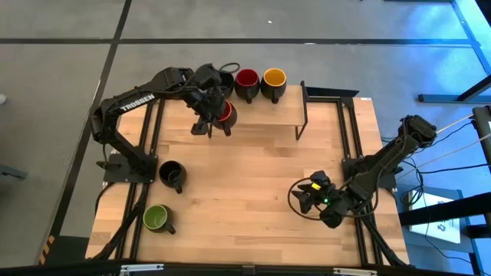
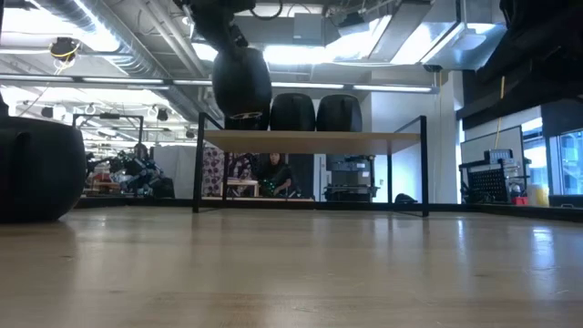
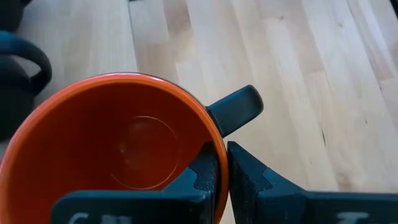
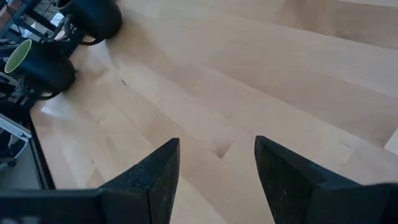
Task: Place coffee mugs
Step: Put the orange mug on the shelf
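Orange-red mug (image 3: 124, 149), rim clamped between left gripper (image 3: 221, 180) jaws, awaits lowering onto shelf (image 1: 265, 113); right gripper (image 4: 214, 180), jaws apart, waits

Overhead camera straight down on whole table (image 1: 253, 176), low camera level across the tabletop toward the shelf (image 2: 310, 138), both sharing it, left wrist camera close on orange mug (image 3: 112, 155), right wrist camera angled at bare tabletop

Orange-red mug (image 1: 225, 113): upright, held off the bench (image 1: 253, 184) at its rim. Dark red mug (image 1: 247, 83), yellow mug (image 1: 274, 83): side by side, raised shelf (image 1: 268, 115). Black mug (image 1: 172, 175), green mug (image 1: 157, 219): bench, left edge.
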Robot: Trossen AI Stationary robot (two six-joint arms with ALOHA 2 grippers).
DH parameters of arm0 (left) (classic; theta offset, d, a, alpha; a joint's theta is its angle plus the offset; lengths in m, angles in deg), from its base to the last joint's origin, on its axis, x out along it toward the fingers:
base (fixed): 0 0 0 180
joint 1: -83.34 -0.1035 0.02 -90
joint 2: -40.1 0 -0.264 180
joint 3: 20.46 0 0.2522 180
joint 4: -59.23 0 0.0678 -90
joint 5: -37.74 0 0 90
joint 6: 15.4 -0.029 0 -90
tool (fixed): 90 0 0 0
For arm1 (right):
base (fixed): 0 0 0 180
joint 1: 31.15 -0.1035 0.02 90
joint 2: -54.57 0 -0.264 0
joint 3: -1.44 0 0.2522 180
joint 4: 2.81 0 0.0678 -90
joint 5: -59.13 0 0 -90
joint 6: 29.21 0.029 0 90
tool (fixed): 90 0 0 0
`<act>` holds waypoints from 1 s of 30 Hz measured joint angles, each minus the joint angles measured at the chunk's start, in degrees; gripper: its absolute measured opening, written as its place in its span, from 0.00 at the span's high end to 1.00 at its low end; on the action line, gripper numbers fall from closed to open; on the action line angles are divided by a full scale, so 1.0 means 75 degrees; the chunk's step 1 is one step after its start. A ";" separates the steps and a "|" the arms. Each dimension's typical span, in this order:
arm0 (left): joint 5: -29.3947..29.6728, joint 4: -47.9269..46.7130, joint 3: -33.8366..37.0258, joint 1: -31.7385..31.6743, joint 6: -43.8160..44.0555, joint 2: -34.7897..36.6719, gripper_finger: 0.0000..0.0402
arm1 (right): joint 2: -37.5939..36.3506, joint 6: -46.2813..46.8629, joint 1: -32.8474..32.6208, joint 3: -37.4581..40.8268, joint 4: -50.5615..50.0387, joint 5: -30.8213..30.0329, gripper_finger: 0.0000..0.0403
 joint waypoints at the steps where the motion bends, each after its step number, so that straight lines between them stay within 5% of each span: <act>1: -0.0006 -0.0052 0.0000 -0.0061 0.0002 -0.0003 0.96 | 0.0000 0.0020 0.0000 0.0000 0.0000 0.0000 0.52; 30: -0.0090 0.0589 0.0618 -0.0553 -0.0028 -0.0061 0.96 | 0.0000 0.0017 -0.0003 0.0000 0.0009 0.0006 0.52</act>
